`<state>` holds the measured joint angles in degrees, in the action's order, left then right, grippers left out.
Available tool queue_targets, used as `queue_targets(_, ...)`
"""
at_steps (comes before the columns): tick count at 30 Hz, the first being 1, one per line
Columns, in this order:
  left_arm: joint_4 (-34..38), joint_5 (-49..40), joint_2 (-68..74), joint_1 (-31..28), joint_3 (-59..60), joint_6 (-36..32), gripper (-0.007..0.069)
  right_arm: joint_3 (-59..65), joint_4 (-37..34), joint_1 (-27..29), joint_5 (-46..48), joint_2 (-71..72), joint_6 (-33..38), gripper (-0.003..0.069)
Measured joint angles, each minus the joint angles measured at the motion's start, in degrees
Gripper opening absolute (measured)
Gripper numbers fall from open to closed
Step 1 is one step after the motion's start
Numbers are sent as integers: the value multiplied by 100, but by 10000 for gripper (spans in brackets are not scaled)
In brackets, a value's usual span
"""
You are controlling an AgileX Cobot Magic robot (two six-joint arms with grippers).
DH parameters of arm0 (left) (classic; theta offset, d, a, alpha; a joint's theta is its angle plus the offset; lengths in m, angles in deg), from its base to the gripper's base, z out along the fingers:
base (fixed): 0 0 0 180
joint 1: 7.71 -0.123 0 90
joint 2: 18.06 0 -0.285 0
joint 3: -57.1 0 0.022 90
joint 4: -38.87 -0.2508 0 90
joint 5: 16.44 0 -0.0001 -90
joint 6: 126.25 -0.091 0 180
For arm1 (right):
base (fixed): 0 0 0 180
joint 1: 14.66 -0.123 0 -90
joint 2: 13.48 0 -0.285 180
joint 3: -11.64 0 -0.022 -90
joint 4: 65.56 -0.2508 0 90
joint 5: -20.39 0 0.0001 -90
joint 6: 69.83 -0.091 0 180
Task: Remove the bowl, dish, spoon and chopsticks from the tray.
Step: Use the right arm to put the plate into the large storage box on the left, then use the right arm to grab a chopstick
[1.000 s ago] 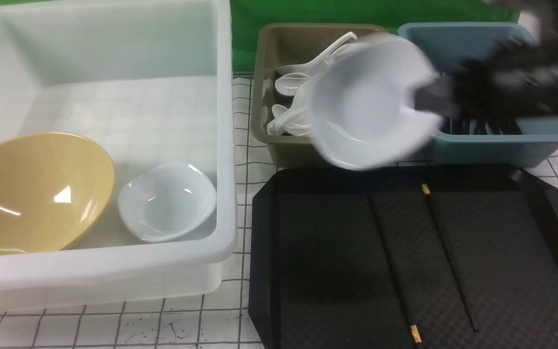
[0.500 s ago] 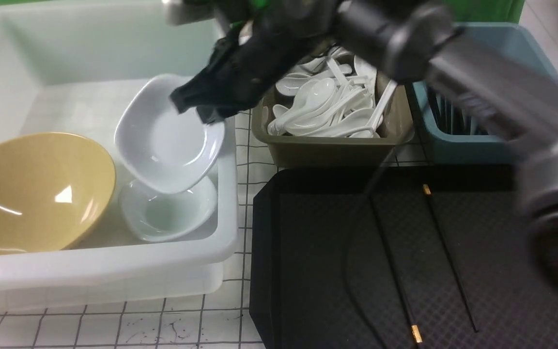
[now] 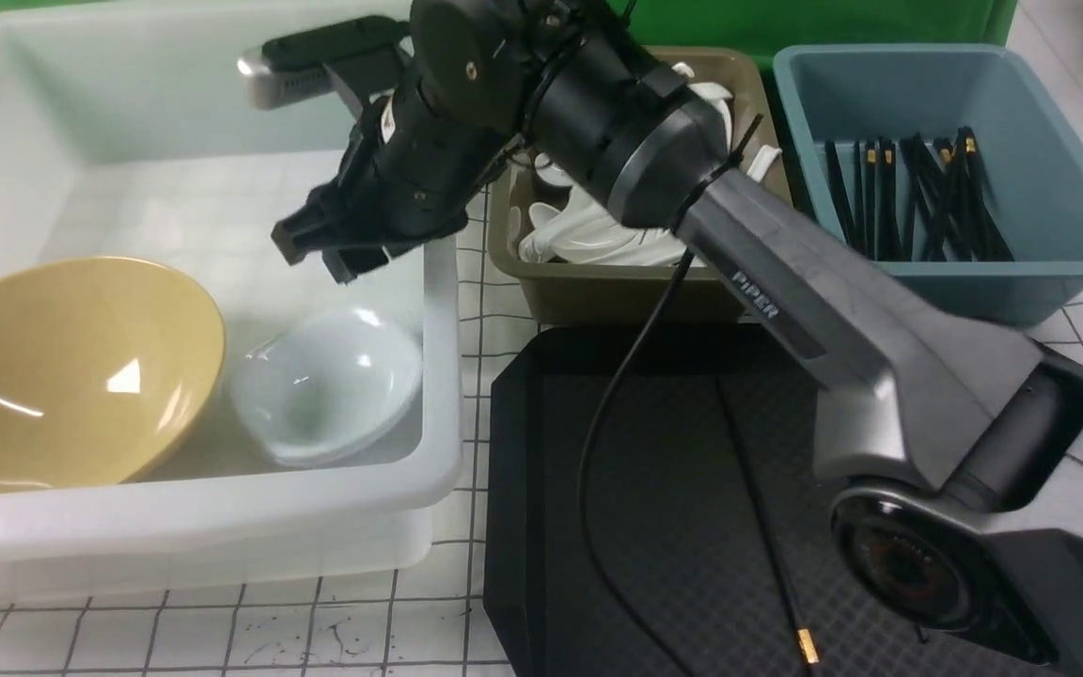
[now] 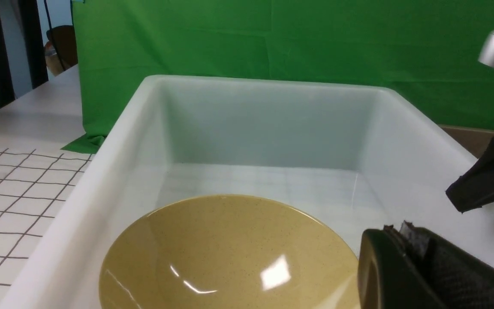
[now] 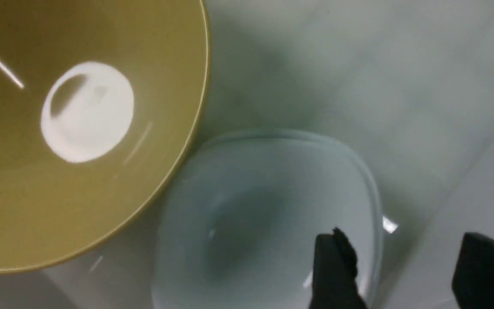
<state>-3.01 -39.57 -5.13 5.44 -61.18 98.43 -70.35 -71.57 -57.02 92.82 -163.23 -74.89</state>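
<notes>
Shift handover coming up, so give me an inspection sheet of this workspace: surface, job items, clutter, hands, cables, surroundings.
Surface: white grid-lined tabletop, ink scuffs near the front.
Job's things: mustard-yellow round bowl and two stacked white squarish dishes inside the translucent white tub; two gold-banded black chopsticks on the black textured tray; arm hides part of it.
Clutter: olive bin of white spoons; blue bin of black chopsticks.
Hands: right hand open, empty, above the dishes; left hand unclear.
Cables: black cable hangs over the tray.
Surroundings: green backdrop.
</notes>
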Motion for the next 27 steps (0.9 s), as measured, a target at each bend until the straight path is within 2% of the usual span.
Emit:
queue_targets(5, 16, -7, -78, 0, 0, 7, -11, 577, 104, 191, -2, 836, 135, 434)
queue_targets(11, 16, -12, -82, 0, 0, 7, -12, 3720, 653, 892, -103, 3164, 373, 405)
queue_targets(14, 19, -1, -82, 0, 0, 7, -12, 6123, 1154, 1500, -143, 4221, 325, 404)
queue_targets(16, 19, 13, -82, 0, 0, 2, -12, 6504, 1222, 1648, -217, 4353, 312, 404)
queue_targets(17, 19, 26, -82, 0, 0, 2, -12, 7094, 1265, 1822, -392, 4457, 253, 404)
queue_targets(19, 19, 126, -82, 0, 0, 2, -13, 8304, 1315, 2122, -1055, 4504, 98, 402)
queue_targets(20, 19, 133, -82, 0, 0, 2, -13, 8377, 1315, 2122, -1117, 4504, 81, 402)
queue_targets(21, 19, 224, -82, 0, 36, 2, -12, 8890, 1315, 2168, -1664, 4455, -59, 402)
queue_targets(24, 12, 310, -82, 0, 100, 2, -12, 9154, 1297, 2144, -2149, 4335, -125, 398)
queue_targets(27, -29, 343, -82, 0, 108, 2, -12, 9203, 1520, 2112, -2711, 3930, -122, 357)
